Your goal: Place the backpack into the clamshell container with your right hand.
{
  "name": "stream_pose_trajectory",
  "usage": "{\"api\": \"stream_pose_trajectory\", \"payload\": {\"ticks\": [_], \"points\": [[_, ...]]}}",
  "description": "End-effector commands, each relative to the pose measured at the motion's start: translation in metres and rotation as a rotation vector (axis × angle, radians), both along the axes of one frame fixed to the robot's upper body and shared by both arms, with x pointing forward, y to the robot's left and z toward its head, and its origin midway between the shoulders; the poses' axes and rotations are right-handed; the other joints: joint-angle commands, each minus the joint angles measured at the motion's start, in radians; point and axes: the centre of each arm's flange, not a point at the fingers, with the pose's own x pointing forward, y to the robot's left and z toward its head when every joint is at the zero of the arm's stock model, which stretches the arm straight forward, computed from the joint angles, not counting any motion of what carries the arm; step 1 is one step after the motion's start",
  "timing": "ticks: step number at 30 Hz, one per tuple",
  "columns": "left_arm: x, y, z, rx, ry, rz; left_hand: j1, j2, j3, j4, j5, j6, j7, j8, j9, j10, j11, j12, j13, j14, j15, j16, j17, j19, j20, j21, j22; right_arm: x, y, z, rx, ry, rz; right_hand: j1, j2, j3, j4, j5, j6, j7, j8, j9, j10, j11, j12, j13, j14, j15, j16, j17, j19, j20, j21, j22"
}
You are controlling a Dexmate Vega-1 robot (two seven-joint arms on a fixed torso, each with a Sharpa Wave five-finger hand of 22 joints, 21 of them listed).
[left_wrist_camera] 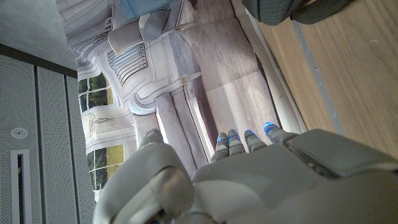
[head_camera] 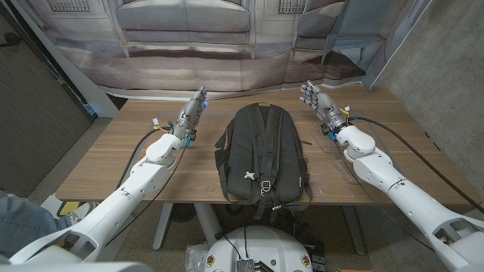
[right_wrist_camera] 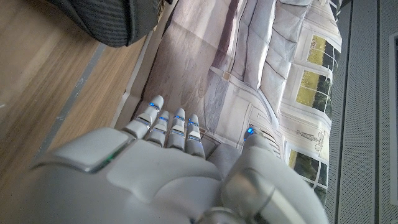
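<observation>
Backpack (head_camera: 261, 155) lies flat mid-worktop (head_camera: 113, 162), straps up, its bottom end overhanging the near edge a bit. Right hand (head_camera: 314, 97) is up at the far right of the worktop, fingers extended and apart, holding nothing; well apart from the backpack. Left hand (head_camera: 193, 109) mirrors it on the far left side, also released, fingers straight. Main issue: no clamshell container is visible in any view, so the target is unknown from here; any carry would be blind. Second risk: the backpack is large and limp, and a one-hand grab on a shoulder strap or the top handle will probably let the body sag and swing, dragging across the worktop or snagging on the edge. The loose straps and buckle (head_camera: 265, 183) could catch fingers. Third: since the bag already hangs over the near edge, a push rather than a clean lift could slide it off toward the robot. The right arm's cable (head_camera: 393, 130) runs along the worktop near the reach path, so it could catch. Wrist views show the bag's top edge close to both hands' line, but nothing is touching it.
</observation>
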Motion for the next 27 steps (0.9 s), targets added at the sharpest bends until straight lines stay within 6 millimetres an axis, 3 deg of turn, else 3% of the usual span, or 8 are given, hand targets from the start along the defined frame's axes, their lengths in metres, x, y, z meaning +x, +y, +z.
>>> {"api": "stream_pose_trajectory", "payload": {"ticks": [1, 27], "points": [[0.002, -0.001, 0.003, 0.004, 0.0, -0.003, 0.009, 0.004, -0.006, -0.002, 0.002, 0.004, -0.001, 0.006, 0.006, 0.004, -0.003, 0.008, 0.002, 0.0, -0.001, 0.006, 0.002, -0.004, -0.036, 0.003, 0.003, 0.001, 0.003, 0.004, -0.037, -0.006, -0.004, 0.013, 0.004, 0.004, -0.007, 0.002, 0.011, 0.001, 0.007, 0.003, 0.008, -0.001, 0.005, 0.006, 0.012, 0.002, 0.001, 0.005, 0.008, -0.033, -0.003, 0.002], [-0.009, 0.003, 0.001, 0.012, -0.014, 0.01, 0.012, 0.007, -0.01, -0.003, 0.001, 0.008, 0.0, 0.005, 0.006, 0.007, 0.0, 0.008, 0.002, 0.002, 0.0, 0.006, 0.002, -0.002, -0.034, 0.003, 0.003, -0.009, 0.012, 0.015, -0.104, -0.049, -0.037, 0.019, 0.007, 0.006, -0.013, 0.002, 0.013, 0.0, 0.007, 0.003, 0.01, -0.002, 0.005, 0.006, 0.015, 0.002, 0.0, 0.005, 0.012, -0.032, -0.011, 0.002]]}}
